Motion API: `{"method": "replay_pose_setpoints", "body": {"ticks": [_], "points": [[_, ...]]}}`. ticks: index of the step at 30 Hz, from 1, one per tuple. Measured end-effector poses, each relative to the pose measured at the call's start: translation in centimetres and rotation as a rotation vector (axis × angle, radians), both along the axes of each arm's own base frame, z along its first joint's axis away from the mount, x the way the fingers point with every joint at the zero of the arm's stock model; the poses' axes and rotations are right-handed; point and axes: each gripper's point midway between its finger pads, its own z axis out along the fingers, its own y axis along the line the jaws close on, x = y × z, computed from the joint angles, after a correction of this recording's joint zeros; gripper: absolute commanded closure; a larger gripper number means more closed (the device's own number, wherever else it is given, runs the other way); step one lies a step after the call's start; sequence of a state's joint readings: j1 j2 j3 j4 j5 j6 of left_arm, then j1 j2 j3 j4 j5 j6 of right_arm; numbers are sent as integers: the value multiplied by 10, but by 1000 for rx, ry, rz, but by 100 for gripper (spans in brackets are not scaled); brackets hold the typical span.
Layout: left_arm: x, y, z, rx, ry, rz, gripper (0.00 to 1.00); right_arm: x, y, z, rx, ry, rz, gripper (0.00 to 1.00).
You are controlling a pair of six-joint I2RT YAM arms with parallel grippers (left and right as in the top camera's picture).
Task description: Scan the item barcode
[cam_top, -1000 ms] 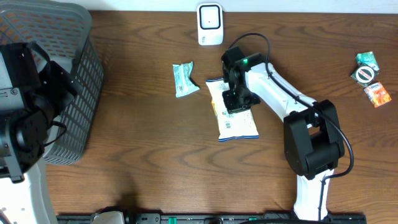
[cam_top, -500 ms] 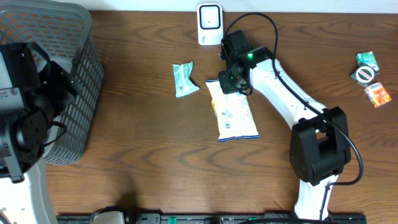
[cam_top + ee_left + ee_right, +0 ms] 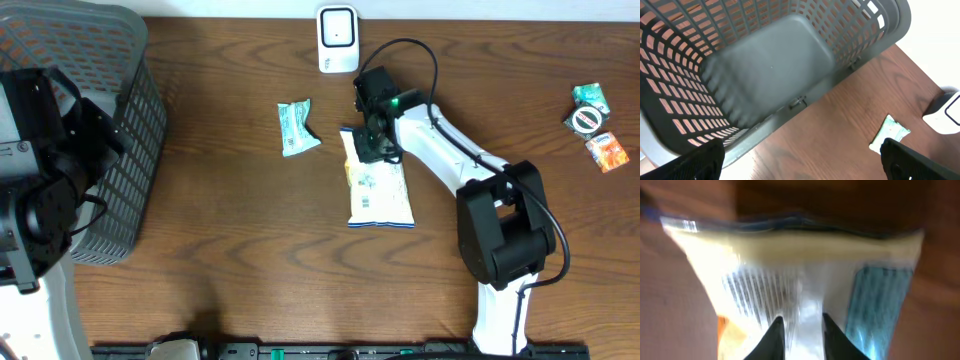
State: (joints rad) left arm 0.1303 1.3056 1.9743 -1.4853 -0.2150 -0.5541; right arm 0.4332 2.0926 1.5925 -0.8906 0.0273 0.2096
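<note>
Since half a second ago the white plastic snack bag (image 3: 380,195) has turned to lie straighter on the brown wooden table (image 3: 220,220), near the white barcode scanner (image 3: 338,38). The right gripper (image 3: 373,143) sits over the bag's top end, fingertips (image 3: 776,332) slightly apart; whether they pinch it cannot be told. The left gripper (image 3: 800,160) hangs wide open over the grey plastic basket (image 3: 765,65), unmoved.

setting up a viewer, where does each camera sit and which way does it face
overhead: above the table, looking straight down; left arm, right arm, basket, scanner, snack bag.
left wrist: looks down into the basket; its fingertips at the bottom corners.
right wrist: close over the snack bag's barcode; its fingertips at the bottom.
shared: overhead and left wrist both show basket and green packet.
</note>
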Motion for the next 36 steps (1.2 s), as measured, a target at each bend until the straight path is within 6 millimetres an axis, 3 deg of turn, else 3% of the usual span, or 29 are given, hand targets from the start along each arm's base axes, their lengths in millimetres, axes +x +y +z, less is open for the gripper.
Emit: {"method": "replay_pose_setpoints", "body": {"ticks": [6, 9, 13, 16, 19, 26, 29, 34, 36], "points": [[0, 0, 0, 0, 0, 0, 2, -42, -19, 37, -62, 122, -1, 74], [0, 0, 0, 0, 0, 0, 2, -55, -22, 46, -77, 153, 7, 75], [0, 0, 0, 0, 0, 0, 2, -65, -14, 30, -76, 163, 36, 75], [0, 0, 0, 0, -1, 0, 2, -73, -7, 7, -72, 158, 58, 81], [0, 0, 0, 0, 0, 0, 2, -86, -5, -13, -81, 172, 67, 95], [0, 0, 0, 0, 0, 0, 2, -104, -16, -10, -129, 245, 30, 91], [0, 0, 0, 0, 0, 0, 2, -98, -17, 1, -132, 239, 15, 89], [0, 0, 0, 0, 0, 0, 2, -48, 2, 25, -58, 55, -8, 64], [0, 0, 0, 0, 0, 0, 2, -34, 8, 30, -36, -6, -8, 62]]}}
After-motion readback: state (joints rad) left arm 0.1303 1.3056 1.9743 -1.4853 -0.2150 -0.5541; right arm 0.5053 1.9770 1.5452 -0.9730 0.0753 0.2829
